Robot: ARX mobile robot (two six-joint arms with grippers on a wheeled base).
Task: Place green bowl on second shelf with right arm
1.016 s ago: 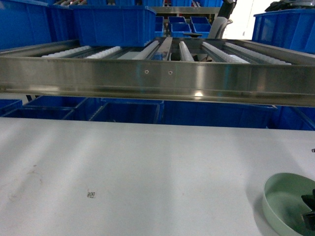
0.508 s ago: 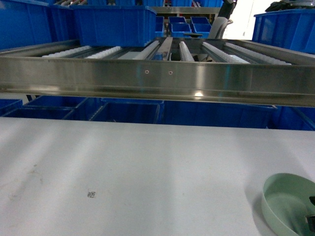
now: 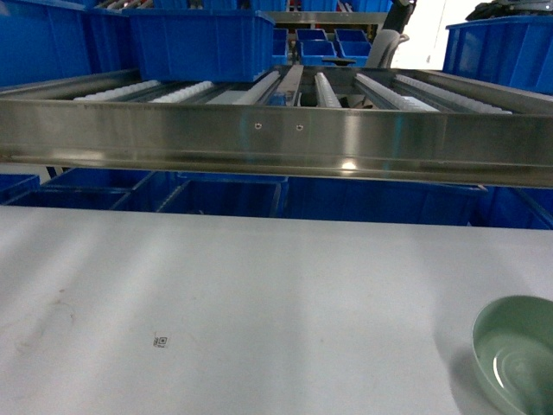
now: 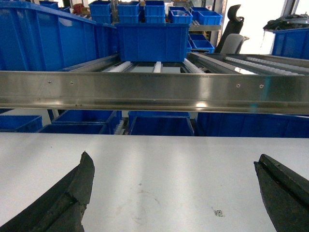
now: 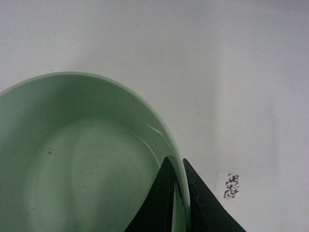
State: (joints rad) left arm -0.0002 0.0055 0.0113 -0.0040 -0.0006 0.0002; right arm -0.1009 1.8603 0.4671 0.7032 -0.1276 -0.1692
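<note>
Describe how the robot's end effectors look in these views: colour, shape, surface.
Little of either shows. The left end effector has two matte black fingers with a rough, rubbery-looking surface, broad at the base and narrowing toward blunt tips. The right end effector shows two smooth black fingers tapering to sharp, wedge-like points. No cables, markings or arm links are visible, and the head view shows neither.

Your head camera sits above the white table (image 3: pixel 259 294), facing forward and slightly down at the steel roller shelf (image 3: pixel 276 138) with blue crates (image 3: pixel 199 39) behind. Your left wrist view looks the same way from lower and nearer the tabletop, sharing that shelf edge (image 4: pixel 154 92), the crates and the small printed code mark (image 4: pixel 218 212). Your right wrist camera points almost straight down, very close over the green bowl (image 5: pixel 82 164), which the head view catches at its bottom right corner (image 3: pixel 518 354)
</note>
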